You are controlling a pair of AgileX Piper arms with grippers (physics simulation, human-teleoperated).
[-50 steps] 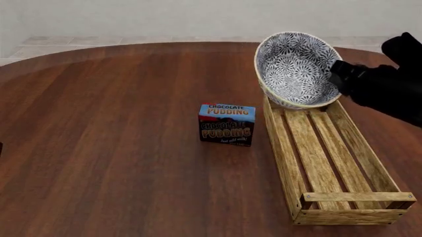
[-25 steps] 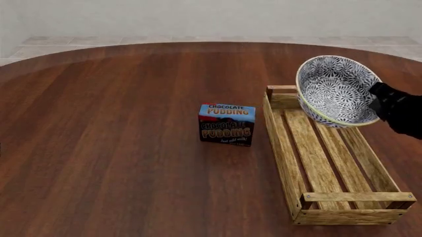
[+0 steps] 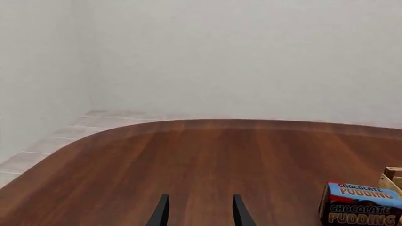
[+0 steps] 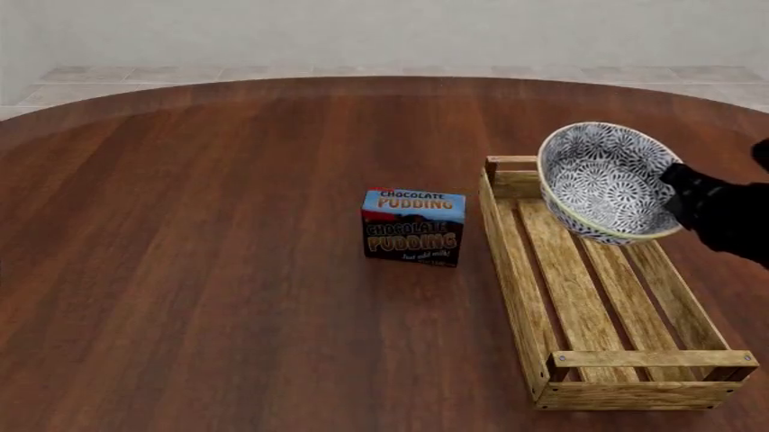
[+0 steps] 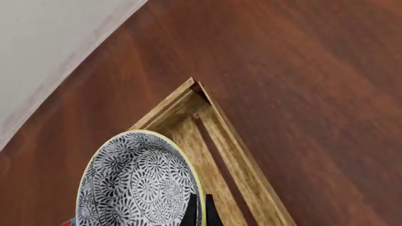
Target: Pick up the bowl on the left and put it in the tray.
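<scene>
Bowl tilted, opening facing camera, over far end of tray, pinched at rim by right gripper, fingers clamped on rim at bowl's 3 o'clock. Likely carried for lowering. Near slats bare, room to set down. Pudding box at tray's 9 o'clock, apart. Left gripper fingers apart, empty.

The right gripper holds the tilted bowl above the far end of the tray, pudding box alongside.
</scene>
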